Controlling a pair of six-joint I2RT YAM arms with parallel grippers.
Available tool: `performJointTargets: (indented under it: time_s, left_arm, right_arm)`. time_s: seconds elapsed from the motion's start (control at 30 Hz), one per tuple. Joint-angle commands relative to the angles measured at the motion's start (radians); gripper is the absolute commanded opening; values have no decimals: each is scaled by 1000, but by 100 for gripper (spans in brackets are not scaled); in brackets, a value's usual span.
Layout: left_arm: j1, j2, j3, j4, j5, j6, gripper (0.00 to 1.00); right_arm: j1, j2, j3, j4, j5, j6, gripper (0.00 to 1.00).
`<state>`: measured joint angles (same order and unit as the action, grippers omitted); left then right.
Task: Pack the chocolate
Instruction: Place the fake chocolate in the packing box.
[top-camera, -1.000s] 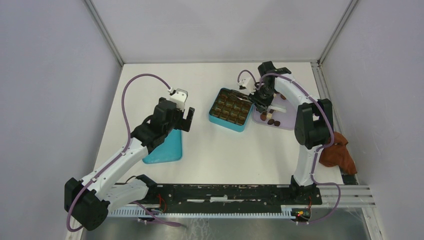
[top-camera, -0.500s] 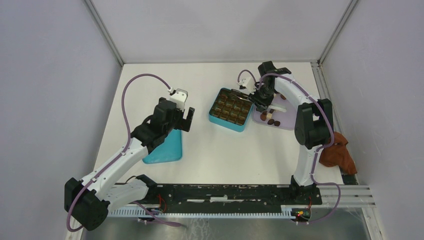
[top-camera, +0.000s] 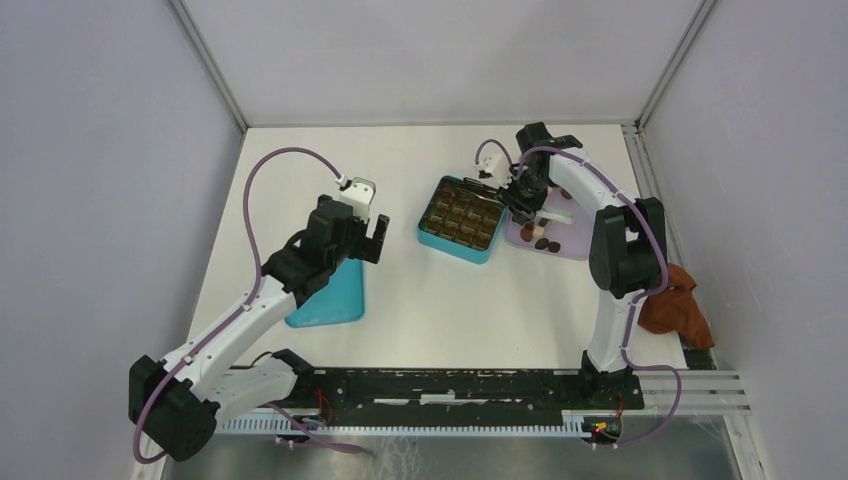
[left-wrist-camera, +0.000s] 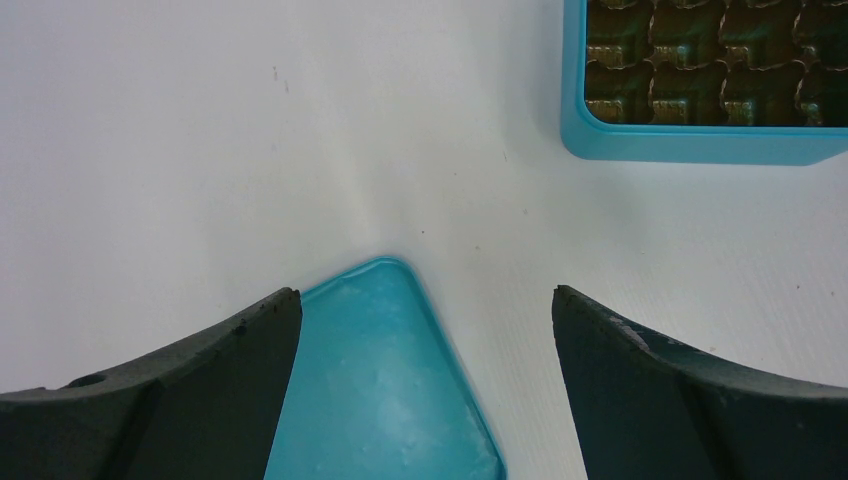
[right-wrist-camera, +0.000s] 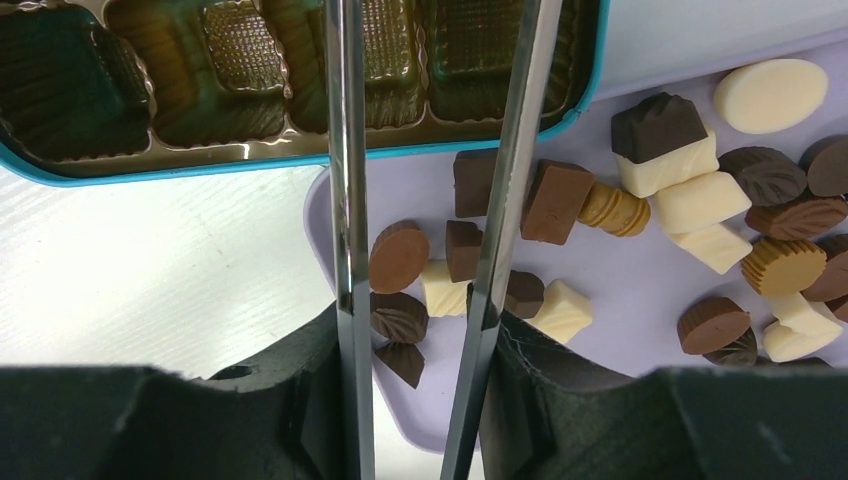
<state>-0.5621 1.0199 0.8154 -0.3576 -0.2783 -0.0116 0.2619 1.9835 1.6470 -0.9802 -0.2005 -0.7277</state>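
- Nearest, by the desk's (top-camera: 450, 310) 4 o'clock edge, a reddish-brown cloth (top-camera: 680, 300) lies out of play.
- At 8 o'clock of the teal box (left-wrist-camera: 700, 145), the left hand (left-wrist-camera: 425, 295) hovers over the teal lid (left-wrist-camera: 380, 390), fingers spread wide, holding nothing.
- The box sits mid-desk with its lid off. The moulded cells that show up close look empty, so packing seems barely begun.
- At 3 o'clock of the box, the chocolate (right-wrist-camera: 697, 200), in dark, mid-brown and cream pieces, lies loose on a lavender tray (right-wrist-camera: 620, 290).
- Farthest, the right hand (right-wrist-camera: 415, 330) clamps metal tongs (right-wrist-camera: 345, 200), blades apart, reaching from the tray across the box rim. Their tips are out of view, so I cannot tell whether they carry a piece.
- Left to do, as I judge: nearly every piece, then the lid.
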Motion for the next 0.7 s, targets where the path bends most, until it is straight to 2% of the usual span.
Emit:
performJointTargets:
  time_s: [0.0, 0.2, 0.33, 0.53, 0.67]
  left_arm:
    - [6, -11, 2, 26, 11, 44, 100]
    - [6, -16, 3, 26, 9, 42, 100]
    - [6, -27, 1, 28, 10, 41, 100]
    - [7, -53, 5, 34, 33, 18, 100]
    - [7, -79, 33, 41, 126, -62, 100]
  right_arm:
    - [3, -30, 16, 18, -15, 14, 44]
    - [-20, -92, 21, -3, -102, 24, 42]
    - [-75, -171, -43, 7, -192, 40, 42]
    - [-235, -319, -210, 55, -289, 30, 42]
    - [-391, -365, -287, 43, -300, -35, 42]
